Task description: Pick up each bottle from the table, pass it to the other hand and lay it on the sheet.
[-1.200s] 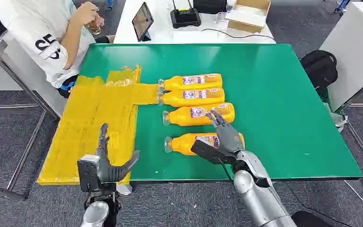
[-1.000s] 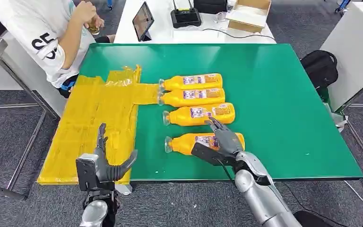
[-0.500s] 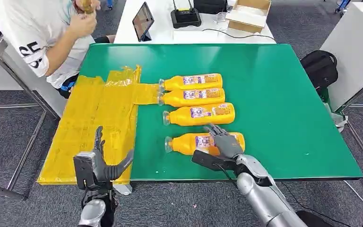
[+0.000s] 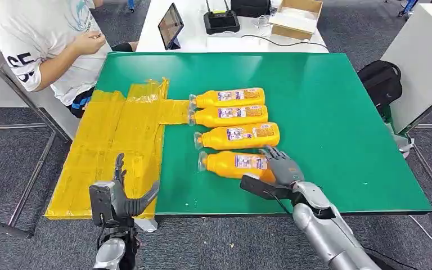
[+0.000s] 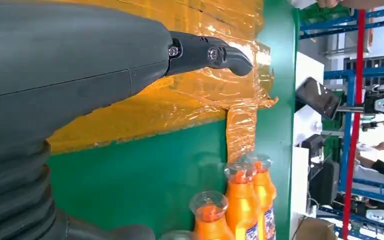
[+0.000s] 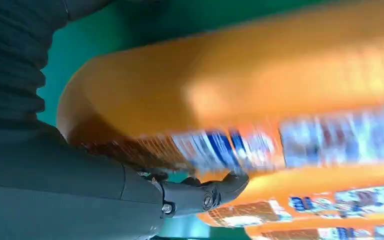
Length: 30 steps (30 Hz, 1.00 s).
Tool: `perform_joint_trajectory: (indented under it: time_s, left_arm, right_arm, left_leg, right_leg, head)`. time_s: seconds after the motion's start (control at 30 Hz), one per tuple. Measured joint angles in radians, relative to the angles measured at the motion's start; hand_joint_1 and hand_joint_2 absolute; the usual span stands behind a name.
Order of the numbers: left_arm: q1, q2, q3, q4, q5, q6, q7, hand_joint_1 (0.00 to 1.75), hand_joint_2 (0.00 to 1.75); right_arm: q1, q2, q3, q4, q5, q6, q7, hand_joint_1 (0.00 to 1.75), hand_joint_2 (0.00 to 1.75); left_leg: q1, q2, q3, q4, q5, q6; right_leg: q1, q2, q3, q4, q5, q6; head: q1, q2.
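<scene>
Four orange bottles lie side by side on the green table (image 4: pixel 326 112), caps toward the yellow sheet (image 4: pixel 112 140). My right hand (image 4: pixel 281 169) is open at the base end of the nearest bottle (image 4: pixel 233 163), fingers over its far side and the thumb on its near side. In the right wrist view this bottle (image 6: pixel 240 95) is large and blurred above the fingers (image 6: pixel 200 197). The other bottles (image 4: pixel 236 136) (image 4: pixel 228 116) (image 4: pixel 228 97) lie untouched beyond it. My left hand (image 4: pixel 121 197) hovers open at the sheet's near edge. The left wrist view looks over the sheet (image 5: pixel 180 100) toward the bottle caps (image 5: pixel 210 210).
A person (image 4: pixel 45 39) sits at the table's far left corner. Behind the green table, a white table carries a tablet (image 4: pixel 170 23), a black device (image 4: pixel 220 21) and a cardboard box (image 4: pixel 295 16). A black backpack (image 4: pixel 379 79) lies on the floor at the right.
My right hand came down onto the nearest bottle and slid to its base end. That bottle shifted away from me, closer to its neighbour. The person's arms moved.
</scene>
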Motion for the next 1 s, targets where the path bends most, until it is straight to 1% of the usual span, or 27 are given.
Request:
perform_joint_trajectory:
  time_s: [0.03,0.07,0.1,0.13,0.17,0.2,0.23,0.27,0.3,0.33,0.37,0.43,0.53,0.8,0.93,1.0]
  left_arm:
    - [0.000,0.000,0.001,0.002,0.000,0.000,0.002,0.00,1.75]
    - [0.000,0.000,0.002,0.004,0.000,0.000,0.002,0.00,1.75]
    - [0.000,0.000,0.004,0.006,0.000,0.000,0.003,0.00,1.75]
    - [0.000,0.000,0.006,0.008,0.000,0.000,0.003,0.00,1.75]
    - [0.000,0.000,0.008,0.010,0.000,0.000,0.005,0.00,1.75]
    - [-0.001,0.000,0.009,0.012,0.000,-0.001,0.005,0.00,1.75]
    - [-0.002,0.000,0.010,0.015,0.001,-0.001,0.005,0.00,1.75]
    - [-0.003,0.000,0.011,0.018,0.002,-0.004,0.005,0.00,1.75]
    - [-0.005,0.000,0.011,0.021,0.003,-0.007,0.006,0.00,1.75]
    - [-0.007,0.000,0.011,0.025,0.005,-0.009,0.006,0.00,1.75]
    - [-0.010,0.000,0.011,0.029,0.012,-0.009,0.006,0.00,1.75]
    - [-0.014,0.000,0.011,0.036,0.021,-0.009,0.005,0.00,1.75]
    - [-0.015,-0.001,0.011,0.043,0.028,-0.008,0.003,0.00,1.75]
    - [-0.015,-0.001,0.011,0.047,0.044,-0.006,-0.002,0.00,1.75]
    - [-0.015,-0.001,0.010,0.049,0.049,-0.006,-0.004,0.00,1.75]
    - [-0.015,-0.001,0.010,0.050,0.052,-0.006,-0.005,0.00,1.75]
  right_arm:
    - [0.000,-0.003,0.000,0.002,0.000,0.001,0.001,0.00,1.75]
    - [0.000,-0.006,0.000,0.003,0.000,0.003,0.002,0.05,1.75]
    - [-0.001,-0.008,0.000,0.005,0.000,0.005,0.002,0.47,1.75]
    - [-0.001,-0.011,0.000,0.007,-0.002,0.009,0.002,1.33,1.75]
    - [-0.003,-0.013,0.000,0.009,-0.004,0.015,0.003,1.33,1.75]
    - [-0.005,-0.015,0.000,0.013,-0.008,0.020,0.003,1.47,1.75]
    - [-0.007,-0.016,0.000,0.017,-0.014,0.027,0.002,1.54,1.75]
    - [-0.011,-0.016,0.000,0.023,-0.029,0.034,-0.006,1.55,1.75]
    - [-0.017,-0.016,0.000,0.031,-0.040,0.041,-0.016,1.66,1.75]
    - [-0.021,-0.016,0.000,0.039,-0.052,0.044,-0.026,1.66,1.75]
    - [-0.026,-0.016,0.000,0.047,-0.065,0.044,-0.037,1.71,1.75]
    - [-0.034,-0.014,-0.001,0.063,-0.083,0.042,-0.052,1.75,1.75]
    - [-0.037,-0.011,-0.002,0.077,-0.111,0.013,-0.078,1.75,1.75]
    - [-0.004,0.034,-0.022,0.083,-0.134,-0.077,-0.122,1.75,1.75]
    - [0.018,0.053,-0.042,0.071,-0.142,-0.095,-0.139,1.75,1.75]
    - [0.032,0.064,-0.053,0.059,-0.151,-0.120,-0.174,1.75,1.75]
  left_leg:
    - [0.000,0.000,0.000,0.000,0.000,0.000]
    - [0.000,0.000,0.000,0.000,0.000,0.000]
    - [0.000,0.000,0.000,0.000,0.000,0.000]
    - [0.000,0.000,0.000,0.000,0.000,0.000]
    - [0.000,0.001,0.000,0.000,0.000,0.000]
    - [0.000,0.001,0.000,0.000,0.000,0.000]
    - [0.000,0.000,0.000,0.000,0.000,0.000]
    - [0.000,0.001,0.000,0.000,0.000,0.000]
    - [0.000,0.001,0.000,0.000,0.000,0.000]
    - [0.000,0.001,0.001,0.000,0.000,0.000]
    - [0.000,0.002,0.001,0.000,0.000,0.000]
    - [0.000,0.002,0.001,0.000,0.000,0.000]
    - [0.000,0.002,0.002,0.000,0.000,0.000]
    - [0.000,0.002,0.001,0.000,0.000,0.000]
    - [0.000,0.002,0.001,0.000,0.000,0.000]
    - [0.000,0.001,0.001,0.000,0.000,0.000]
  right_leg:
    - [0.000,0.000,0.000,0.000,0.000,0.000]
    - [0.000,0.000,0.000,0.000,0.000,0.000]
    - [0.000,0.000,0.000,0.000,0.000,0.000]
    - [0.000,0.000,0.000,0.000,0.000,0.000]
    - [0.000,0.000,0.000,0.000,0.000,0.000]
    - [0.000,0.000,0.000,0.000,0.000,0.000]
    - [0.000,0.000,0.000,0.000,0.000,0.000]
    - [0.000,0.000,0.000,0.000,0.000,0.000]
    - [0.000,0.001,0.000,0.000,0.000,0.000]
    - [0.000,0.001,0.000,0.000,0.000,0.000]
    - [0.000,0.001,0.000,0.000,0.000,0.000]
    - [0.000,0.001,0.001,0.000,0.000,0.000]
    - [0.000,0.001,0.001,0.000,0.000,0.000]
    - [0.000,0.001,0.001,0.000,0.000,0.000]
    - [0.000,0.001,0.000,0.000,0.000,0.000]
    - [0.000,0.001,0.000,0.000,0.000,0.000]
  head:
    - [0.000,0.000]
    - [0.000,0.000]
    - [0.000,0.000]
    - [0.000,0.000]
    - [0.000,0.000]
    - [0.000,0.000]
    - [0.000,0.000]
    - [0.000,0.000]
    - [0.000,0.000]
    - [0.000,0.000]
    - [0.000,0.000]
    - [0.000,0.000]
    - [0.000,0.000]
    - [0.000,0.000]
    - [0.000,0.000]
    - [0.000,0.000]
